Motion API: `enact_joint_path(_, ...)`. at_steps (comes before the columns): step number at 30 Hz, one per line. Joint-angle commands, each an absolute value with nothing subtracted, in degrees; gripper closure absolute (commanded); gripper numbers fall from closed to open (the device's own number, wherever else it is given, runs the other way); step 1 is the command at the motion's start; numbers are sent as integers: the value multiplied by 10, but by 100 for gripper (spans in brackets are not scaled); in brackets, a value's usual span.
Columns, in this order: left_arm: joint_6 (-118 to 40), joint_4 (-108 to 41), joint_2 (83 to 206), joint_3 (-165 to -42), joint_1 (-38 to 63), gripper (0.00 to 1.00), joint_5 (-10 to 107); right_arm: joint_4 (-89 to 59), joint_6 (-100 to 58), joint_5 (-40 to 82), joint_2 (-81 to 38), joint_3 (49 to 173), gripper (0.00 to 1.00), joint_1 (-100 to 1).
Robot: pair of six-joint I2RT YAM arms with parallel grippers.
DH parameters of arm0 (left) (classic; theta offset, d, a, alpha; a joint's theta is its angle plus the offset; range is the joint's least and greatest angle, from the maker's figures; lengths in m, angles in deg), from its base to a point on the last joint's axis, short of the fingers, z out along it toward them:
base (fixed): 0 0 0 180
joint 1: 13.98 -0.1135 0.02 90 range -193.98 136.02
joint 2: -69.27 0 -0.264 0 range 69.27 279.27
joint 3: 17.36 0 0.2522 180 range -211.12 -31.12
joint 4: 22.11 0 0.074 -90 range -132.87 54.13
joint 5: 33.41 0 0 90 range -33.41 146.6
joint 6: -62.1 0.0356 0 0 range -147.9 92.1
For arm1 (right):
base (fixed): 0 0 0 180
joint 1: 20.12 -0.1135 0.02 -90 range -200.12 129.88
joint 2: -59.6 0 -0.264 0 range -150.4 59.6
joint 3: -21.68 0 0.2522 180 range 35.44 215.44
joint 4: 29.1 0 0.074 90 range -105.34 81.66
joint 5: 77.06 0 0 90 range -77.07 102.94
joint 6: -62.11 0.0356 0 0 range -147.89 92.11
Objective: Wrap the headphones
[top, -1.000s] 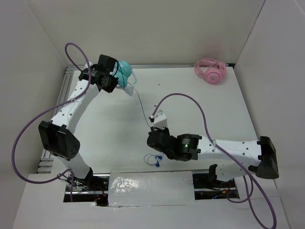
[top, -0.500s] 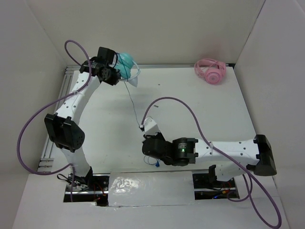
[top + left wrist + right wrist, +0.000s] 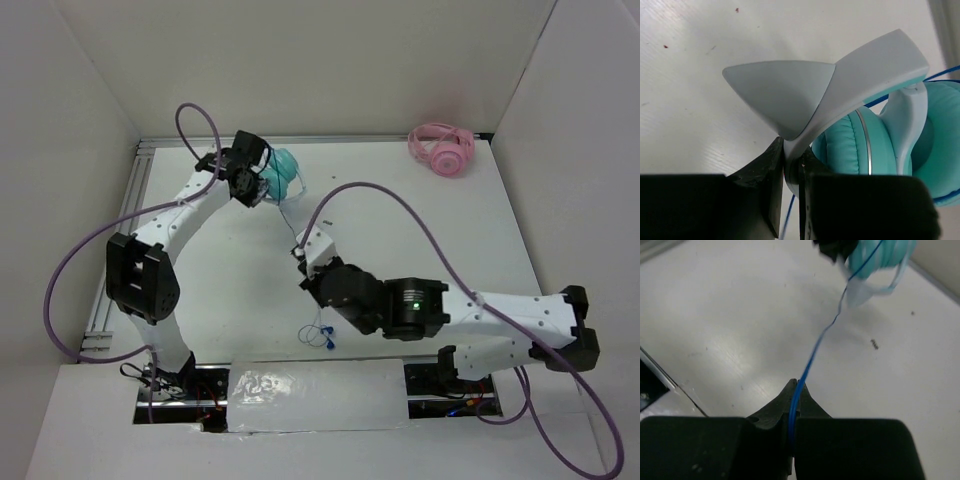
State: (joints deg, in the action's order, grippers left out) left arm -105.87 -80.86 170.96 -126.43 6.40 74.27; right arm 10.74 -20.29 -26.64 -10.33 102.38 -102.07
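The teal headphones (image 3: 283, 172) hang in my left gripper (image 3: 262, 186) above the table's back left. In the left wrist view the jaws are shut on the white-grey band (image 3: 860, 80), with a teal ear cup (image 3: 880, 145) beside them. The thin blue cable (image 3: 816, 347) runs slightly slack from the headphones up to my right gripper (image 3: 302, 258), which is shut on it near the table's middle. The headphones also show at the top of the right wrist view (image 3: 875, 260). The cable's loose end with the blue plug (image 3: 328, 340) lies near the front edge.
Pink headphones (image 3: 441, 149) lie at the back right corner. White walls enclose the table on three sides. A foil-covered panel (image 3: 315, 393) sits at the front edge between the arm bases. Purple arm cables loop above both arms.
My left gripper has carried the headphones right and forward, away from the back left corner. My right gripper has moved slightly up the table with the cable, and its forearm has swung.
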Motion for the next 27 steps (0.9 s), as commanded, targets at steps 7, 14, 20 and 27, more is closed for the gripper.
enact_joint_path(7,-925,-676,1623,-1159,139,100,809,37,-361,-304,-9,1092,100,-961)
enact_joint_path(14,-756,-492,1505,-973,183,100,732,-27,-433,-273,36,1060,100,-869)
enact_joint_path(20,-662,-445,1406,-887,213,100,674,-72,-444,-147,70,1010,100,-757)
enact_joint_path(27,-584,-391,1287,-789,233,100,572,-109,-402,-59,68,967,100,-653)
